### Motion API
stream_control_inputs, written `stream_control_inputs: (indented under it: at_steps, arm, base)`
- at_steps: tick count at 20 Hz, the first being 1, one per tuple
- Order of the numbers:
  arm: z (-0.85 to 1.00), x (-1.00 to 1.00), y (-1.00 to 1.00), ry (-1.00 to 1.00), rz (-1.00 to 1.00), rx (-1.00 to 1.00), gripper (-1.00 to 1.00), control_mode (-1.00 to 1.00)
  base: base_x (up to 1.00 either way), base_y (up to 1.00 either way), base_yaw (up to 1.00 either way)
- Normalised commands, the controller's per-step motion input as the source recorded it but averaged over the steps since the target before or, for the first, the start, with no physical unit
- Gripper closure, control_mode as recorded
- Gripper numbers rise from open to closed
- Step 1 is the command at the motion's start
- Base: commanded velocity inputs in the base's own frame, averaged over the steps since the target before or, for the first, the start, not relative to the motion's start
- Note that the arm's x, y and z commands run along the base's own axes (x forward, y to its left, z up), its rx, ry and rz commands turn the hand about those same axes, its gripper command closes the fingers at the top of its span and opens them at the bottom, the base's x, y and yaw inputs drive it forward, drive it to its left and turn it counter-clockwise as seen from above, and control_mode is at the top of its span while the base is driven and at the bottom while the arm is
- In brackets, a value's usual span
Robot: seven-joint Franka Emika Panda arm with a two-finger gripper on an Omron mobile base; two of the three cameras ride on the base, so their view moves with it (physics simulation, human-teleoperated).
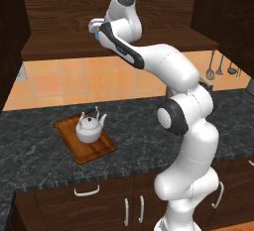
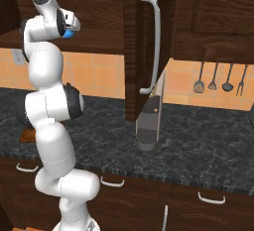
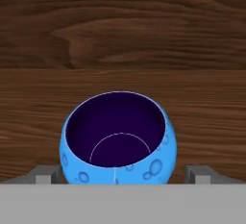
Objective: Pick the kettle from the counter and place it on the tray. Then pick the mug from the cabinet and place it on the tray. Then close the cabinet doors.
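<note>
Fingers (image 3: 44,175) of the gripper (image 3: 123,176) are spread wide, one on each side of the mug (image 3: 118,139), which stands upright on the cabinet (image 3: 123,40) shelf, centred between them. It is judged that a slight lowering is needed before closing, since the mug's round body is found directly ahead, mouth turned toward the hand.

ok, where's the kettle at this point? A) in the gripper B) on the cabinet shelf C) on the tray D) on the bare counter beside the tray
C: in the left base view the kettle sits upright on the tray, which lies on the counter; the open gripper is up in the cabinet, its fingers either side of the mug.
</note>
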Motion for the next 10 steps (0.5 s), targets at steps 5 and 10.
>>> stream_control_inputs:
  at_steps: [5,10]
  arm:
    - [-0.16,0.0,0.0,0.0,0.0,0.0,-1.0,-1.0]
    - [-0.04,0.0,0.01,0.0,0.0,0.0,1.0,-1.0]
  base:
    - [0.0,0.0,0.0]
    - [0.0,0.0,0.0]
